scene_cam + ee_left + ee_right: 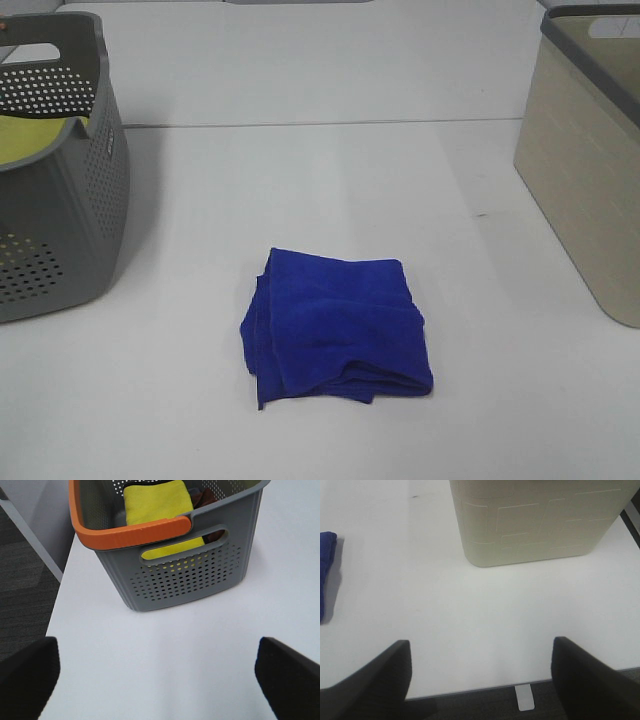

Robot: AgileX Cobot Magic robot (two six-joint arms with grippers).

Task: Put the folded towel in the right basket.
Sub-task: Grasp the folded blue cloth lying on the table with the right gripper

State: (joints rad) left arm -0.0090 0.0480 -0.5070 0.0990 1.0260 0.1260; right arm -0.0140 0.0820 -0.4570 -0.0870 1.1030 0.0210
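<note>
A folded blue towel (pixel 337 327) lies flat on the white table, near the front middle in the exterior high view. Its edge also shows in the right wrist view (pixel 327 570). The right basket (pixel 592 150) is beige with a grey rim and stands at the right edge; the right wrist view shows its wall (pixel 535 520). Neither arm shows in the exterior high view. My left gripper (pixel 157 680) is open and empty above bare table in front of the grey basket. My right gripper (pixel 480 677) is open and empty near the table's edge, in front of the beige basket.
A grey perforated basket (pixel 55 170) with an orange rim (pixel 130 534) stands at the left edge, holding a yellow cloth (pixel 157 505). The table's edge and the dark floor (pixel 22 585) show beside it. A seam (pixel 320 124) crosses the table at the back.
</note>
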